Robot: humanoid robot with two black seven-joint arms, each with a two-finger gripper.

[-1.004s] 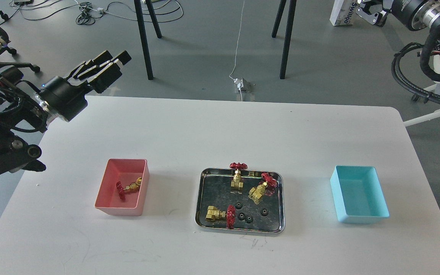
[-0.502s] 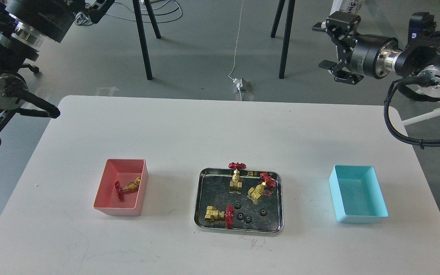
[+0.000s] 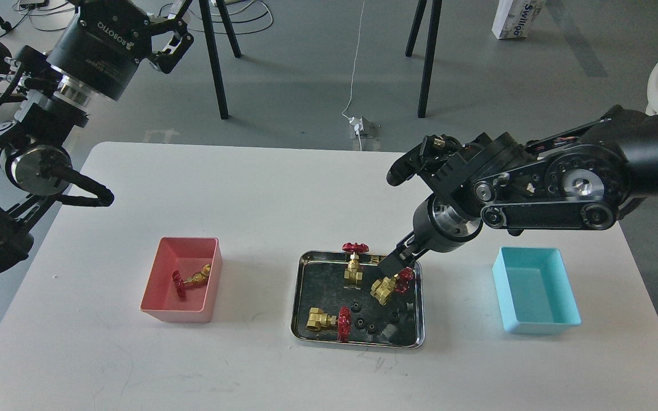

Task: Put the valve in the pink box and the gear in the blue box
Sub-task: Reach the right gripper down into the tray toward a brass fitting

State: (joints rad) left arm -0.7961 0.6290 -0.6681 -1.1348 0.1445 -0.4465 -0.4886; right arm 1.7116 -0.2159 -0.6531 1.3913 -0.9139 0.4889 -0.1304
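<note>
One valve (image 3: 192, 280) lies in the pink box (image 3: 160, 305) at the left of the table. Three more valves lie in the steel tray (image 3: 300, 308): one upright (image 3: 354, 264), one tilted (image 3: 387, 285), one on its side (image 3: 323, 321). Several black gears (image 3: 356, 307) lie in the tray's front part. My right gripper (image 3: 393, 264) is coming down over the tray's back right, its dark fingertips still well above the tilted valve; I cannot tell the fingers apart. The blue box (image 3: 534, 319) stands empty at the right. My left gripper (image 3: 183, 23) is open and empty, high at the top left.
The right arm's thick links (image 3: 534, 200) hang over the table between the tray and the blue box. Black tripod legs (image 3: 217, 68), cables and a power adapter (image 3: 360, 125) are on the floor beyond the table's far edge.
My right arm has swung from high at the back right down over the tray, its gripper now well above the tilted valve. My left arm has risen and turned clearly at the top left.
</note>
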